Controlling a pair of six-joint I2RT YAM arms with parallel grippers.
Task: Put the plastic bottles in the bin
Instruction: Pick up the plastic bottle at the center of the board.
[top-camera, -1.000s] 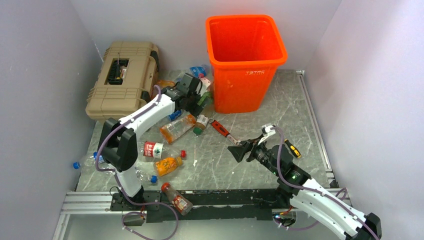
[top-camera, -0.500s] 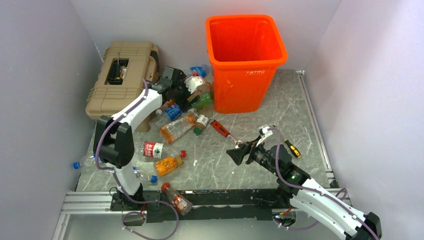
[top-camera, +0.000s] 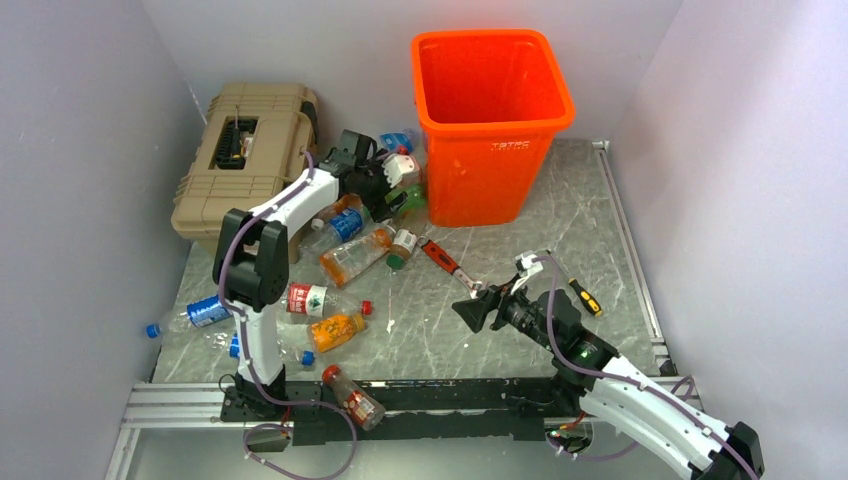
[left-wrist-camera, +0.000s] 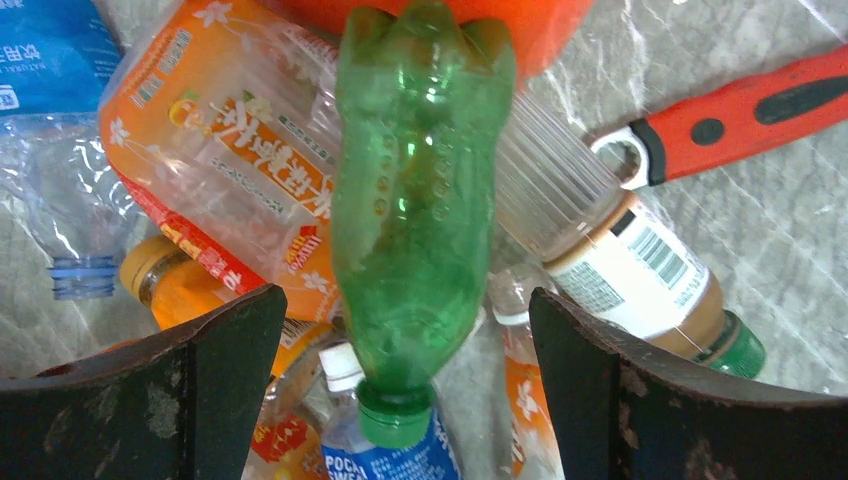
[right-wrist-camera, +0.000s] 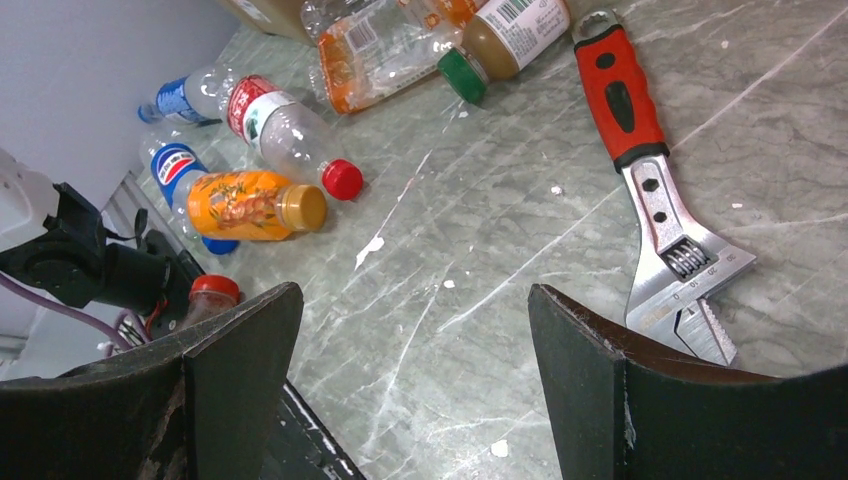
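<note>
Left wrist view: crushed green plastic bottle (left-wrist-camera: 415, 200) framed by the wide-parted left gripper (left-wrist-camera: 402, 300).
Only an edge of the tall orange plastic bin (left-wrist-camera: 540, 25) is seen behind it; the right gripper (right-wrist-camera: 415, 300) is likewise parted, empty.

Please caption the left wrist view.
Open left end effector, fingers either side of a green bottle on other bottles.
</note>
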